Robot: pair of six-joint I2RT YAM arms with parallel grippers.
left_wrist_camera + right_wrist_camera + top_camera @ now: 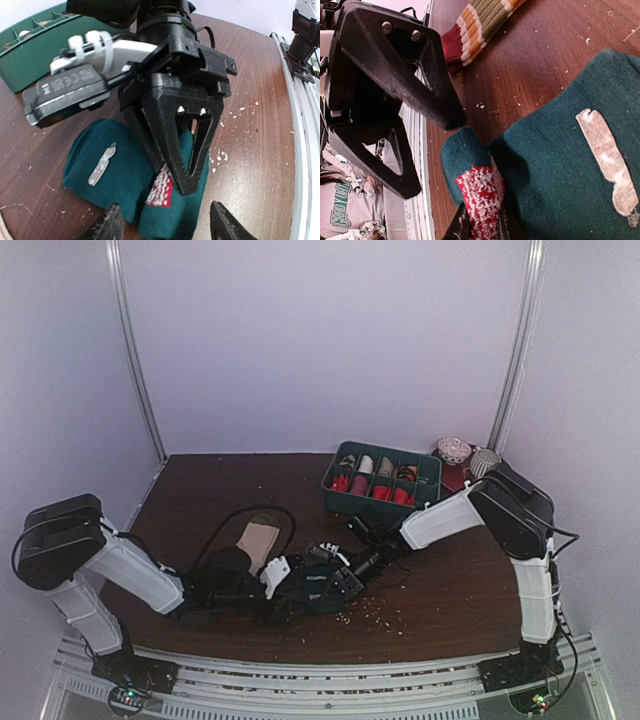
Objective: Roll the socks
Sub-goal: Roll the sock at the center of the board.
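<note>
The left arm reaches in low from the near left corner of the brown counter. The left hand is released, its two black fingers spread wide. One fingertip hovers just over the near edge of the teal sock, and nothing sits between the fingers.

Just beyond that hand lies the striped sock, flat on the counter. Its bands of maroon, cream and orange-brown show at one end in the right wrist view.

The teal sock lies in the middle of the counter near the front, partly folded over on itself. A pale strip is stuck to its upper face. A red-and-white speckled patch shows at the folded edge.

The right hand is clenched on the teal sock at that fold, beside the patch. The right arm stretches back to the right.

Pale crumbs are scattered on the wood near the hands. Farther right, at the back, stands a green box with compartments. Two round balls sit just beyond it.
</note>
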